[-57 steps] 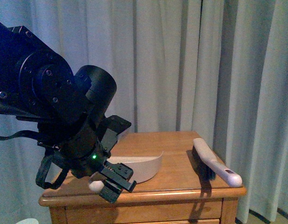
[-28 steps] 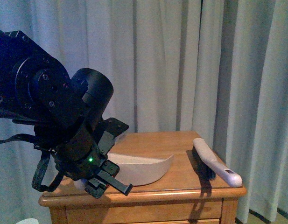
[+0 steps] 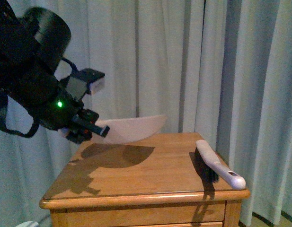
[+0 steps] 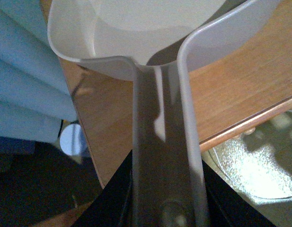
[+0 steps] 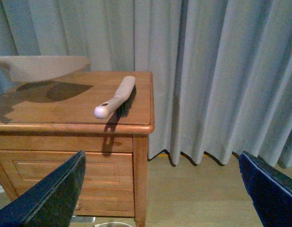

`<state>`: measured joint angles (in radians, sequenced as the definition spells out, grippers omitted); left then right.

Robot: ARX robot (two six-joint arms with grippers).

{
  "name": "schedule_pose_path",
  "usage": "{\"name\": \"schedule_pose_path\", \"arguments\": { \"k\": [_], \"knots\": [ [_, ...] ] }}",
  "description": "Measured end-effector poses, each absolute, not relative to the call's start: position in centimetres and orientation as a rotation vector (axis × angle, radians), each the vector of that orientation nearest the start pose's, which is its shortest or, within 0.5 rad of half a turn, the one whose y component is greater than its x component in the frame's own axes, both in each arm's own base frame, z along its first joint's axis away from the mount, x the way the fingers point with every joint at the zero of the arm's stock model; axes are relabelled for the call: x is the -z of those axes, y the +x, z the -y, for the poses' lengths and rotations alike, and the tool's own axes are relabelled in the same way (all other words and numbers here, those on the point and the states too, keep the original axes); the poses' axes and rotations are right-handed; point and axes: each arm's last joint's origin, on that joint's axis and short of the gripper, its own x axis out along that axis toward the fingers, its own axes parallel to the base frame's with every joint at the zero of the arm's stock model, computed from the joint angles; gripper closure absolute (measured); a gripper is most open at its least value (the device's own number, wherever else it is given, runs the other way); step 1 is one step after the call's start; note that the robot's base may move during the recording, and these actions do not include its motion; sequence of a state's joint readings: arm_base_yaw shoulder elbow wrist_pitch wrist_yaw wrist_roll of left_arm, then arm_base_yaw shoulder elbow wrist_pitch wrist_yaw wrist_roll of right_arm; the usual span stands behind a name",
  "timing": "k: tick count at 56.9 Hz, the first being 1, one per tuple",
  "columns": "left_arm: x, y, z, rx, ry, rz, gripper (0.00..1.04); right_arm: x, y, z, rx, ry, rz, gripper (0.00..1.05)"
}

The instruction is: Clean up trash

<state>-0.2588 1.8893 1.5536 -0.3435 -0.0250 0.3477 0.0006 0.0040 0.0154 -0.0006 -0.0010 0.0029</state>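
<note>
The right pincer (image 5: 161,156) gapes wide, holding nothing. A brush (image 3: 216,163) lies along the counter's (image 3: 150,182) right edge. The left pincer (image 3: 86,128), clamped on the dustpan (image 3: 134,127) handle, has just lifted the pan off the wood and now holds it over the back left corner. No trash shows on the counter; it is probably inside the pan, ready for dumping.

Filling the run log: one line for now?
left gripper: holds dustpan above nightstand | right gripper: open | brush: on nightstand | trash: unseen
</note>
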Motion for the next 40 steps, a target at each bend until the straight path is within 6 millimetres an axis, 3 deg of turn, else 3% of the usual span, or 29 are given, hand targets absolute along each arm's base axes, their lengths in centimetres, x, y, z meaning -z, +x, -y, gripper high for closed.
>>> {"name": "schedule_pose_path", "arguments": {
  "k": [15, 30, 40],
  "knots": [
    [-33.0, 37.9, 8.1, 0.401, 0.407, -0.421, 0.77, -16.8, 9.7, 0.0, -0.002, 0.003, 0.011, 0.07],
    [-34.7, 33.4, 4.8, 0.419, 0.425, -0.323, 0.77, -16.8, 9.7, 0.0, -0.002, 0.003, 0.011, 0.07],
    [-35.8, 30.3, 1.4, 0.393, 0.408, -0.267, 0.77, -16.8, 9.7, 0.0, -0.002, 0.002, 0.011, 0.07]
  ]
}}
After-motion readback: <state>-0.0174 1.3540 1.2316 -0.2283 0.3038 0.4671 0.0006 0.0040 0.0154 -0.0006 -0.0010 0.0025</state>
